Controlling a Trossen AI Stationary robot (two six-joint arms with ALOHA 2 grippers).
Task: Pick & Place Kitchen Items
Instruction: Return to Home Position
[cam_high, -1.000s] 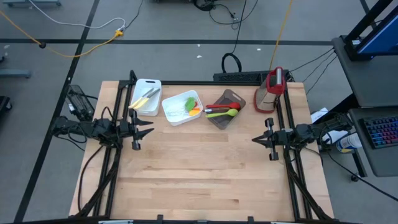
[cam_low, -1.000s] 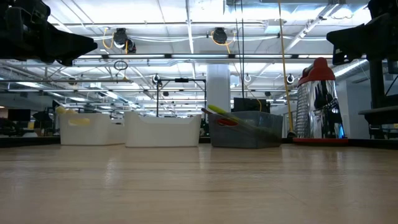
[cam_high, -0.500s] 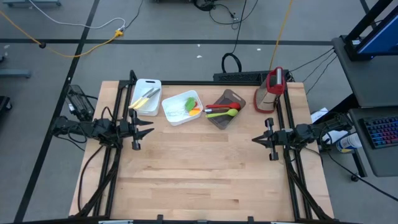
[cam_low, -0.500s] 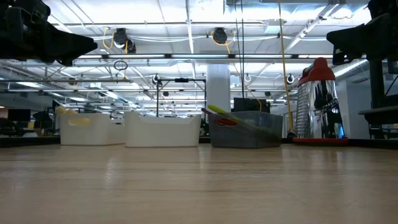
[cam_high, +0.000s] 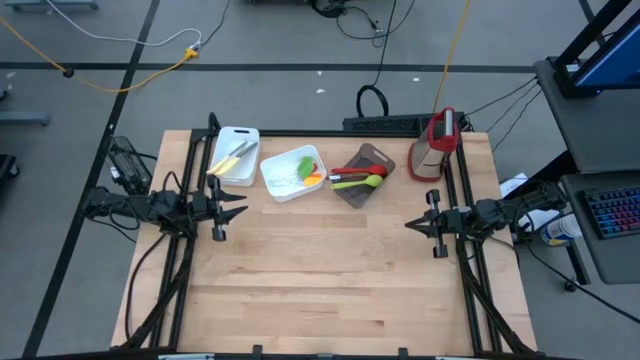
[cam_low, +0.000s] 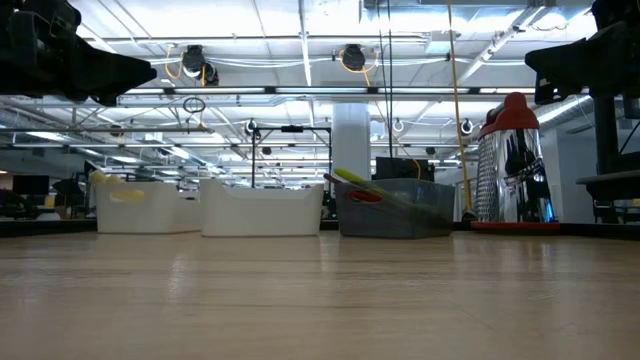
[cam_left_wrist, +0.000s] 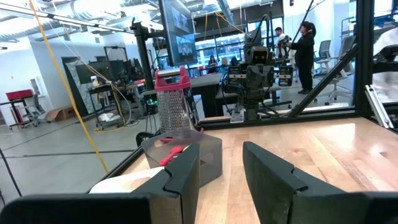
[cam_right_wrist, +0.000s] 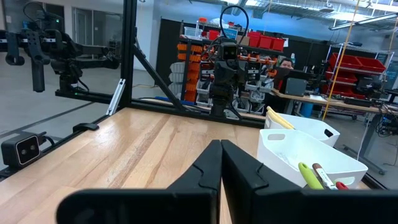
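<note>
The kitchen items lie in three bins along the table's far edge. Pale-handled knives are in a white bin (cam_high: 236, 155). Green and orange utensils are in a second white bin (cam_high: 293, 172). A red spoon (cam_high: 357, 172) and a green spoon (cam_high: 360, 183) rest across a grey bin (cam_high: 361, 176). My left gripper (cam_high: 240, 208) hovers open at the table's left side, near the bins, with nothing between its fingers (cam_left_wrist: 186, 174). My right gripper (cam_high: 408, 224) hovers shut and empty at the right side (cam_right_wrist: 221, 163).
A red-and-silver grater (cam_high: 437, 145) stands at the far right corner, beside the grey bin. Black frame rails (cam_high: 190, 170) run along both table sides. Bare wooden tabletop (cam_high: 320, 270) stretches from the bins to the near edge. People stand in the room beyond.
</note>
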